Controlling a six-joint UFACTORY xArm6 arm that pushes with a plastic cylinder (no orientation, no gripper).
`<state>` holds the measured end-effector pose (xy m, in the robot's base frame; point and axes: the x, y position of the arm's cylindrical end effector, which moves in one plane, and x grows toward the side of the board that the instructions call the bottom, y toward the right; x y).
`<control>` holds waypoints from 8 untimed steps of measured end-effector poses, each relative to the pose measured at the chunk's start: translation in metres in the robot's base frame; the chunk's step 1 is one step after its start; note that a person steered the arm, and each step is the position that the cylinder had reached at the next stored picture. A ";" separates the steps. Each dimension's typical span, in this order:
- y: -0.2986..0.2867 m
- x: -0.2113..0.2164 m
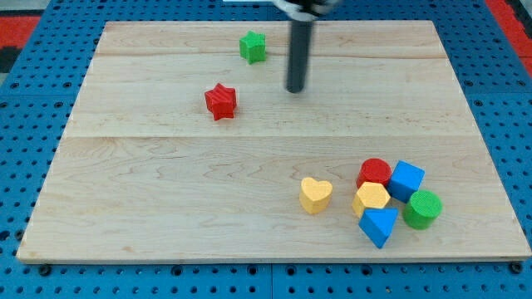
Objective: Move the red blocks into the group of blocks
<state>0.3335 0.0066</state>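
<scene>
Red star block is sitting alone in the upper left part of the wooden desk, well apart from the group of blocks at the view's lower right. A second red block, a cylinder, is already sitting in that group, at its upper left edge.

I am operating an arm that carries no claw, so there is nothing open or closed to report; it is ending in a straight dark rod. The rod is coming down from the view's top, and my tip is moving near the top centre of the desk. It is to the view's right of the red star, a little higher in the view, with bare wood between them. It is touching no block.

A green star block is lying near the desk's top edge, to the view's left of the rod and above the red star.

In the group, a blue cube is sitting just to the right of the red cylinder. A yellow hexagon is lying just below the cylinder. A green cylinder is standing at the group's right edge. A blue triangle is lying at the bottom. A yellow heart is lying just left of the cluster, separated by a small gap.

A blue pegboard is surrounding the desk.
</scene>
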 end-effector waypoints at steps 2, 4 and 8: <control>-0.114 0.015; -0.067 0.055; 0.034 0.067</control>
<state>0.4003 0.0403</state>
